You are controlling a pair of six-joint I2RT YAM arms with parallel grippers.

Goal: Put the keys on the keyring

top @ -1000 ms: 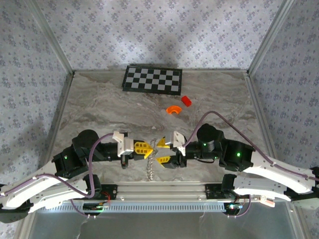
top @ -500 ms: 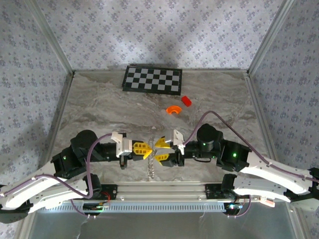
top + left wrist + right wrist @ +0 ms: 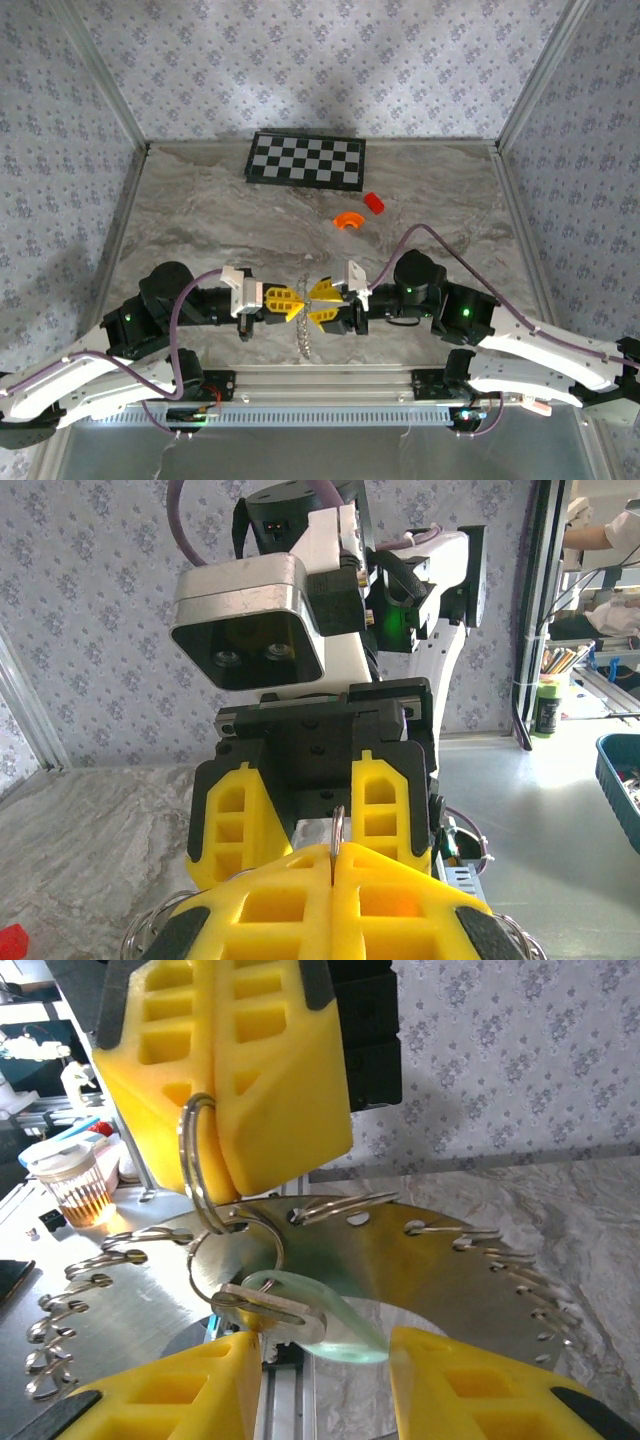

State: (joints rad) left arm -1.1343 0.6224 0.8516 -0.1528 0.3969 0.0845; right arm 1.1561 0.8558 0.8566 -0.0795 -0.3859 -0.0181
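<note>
My left gripper (image 3: 333, 855) is shut on a thin metal keyring (image 3: 338, 830), whose edge pokes up between its yellow fingertips. In the right wrist view that keyring (image 3: 196, 1160) hangs from the left gripper's closed fingers (image 3: 270, 1080), with a second ring and a silver key (image 3: 268, 1307) on a pale green tag (image 3: 345, 1325) dangling below. My right gripper (image 3: 325, 1365) is open, its fingers either side of the key and tag; the key sits close to its left finger. From above, the left gripper (image 3: 284, 302) and right gripper (image 3: 322, 304) meet tip to tip.
A round metal plate (image 3: 450, 1260) carrying several spare rings lies behind the key, and a chain of rings (image 3: 304, 338) hangs below the grippers. An orange piece (image 3: 348, 220), a red block (image 3: 373, 202) and a checkerboard (image 3: 306, 160) lie farther back on the marble table (image 3: 200, 220).
The two grippers have stayed in place; the right gripper narrowed its fingers partway, and the left one still holds the keyring.
</note>
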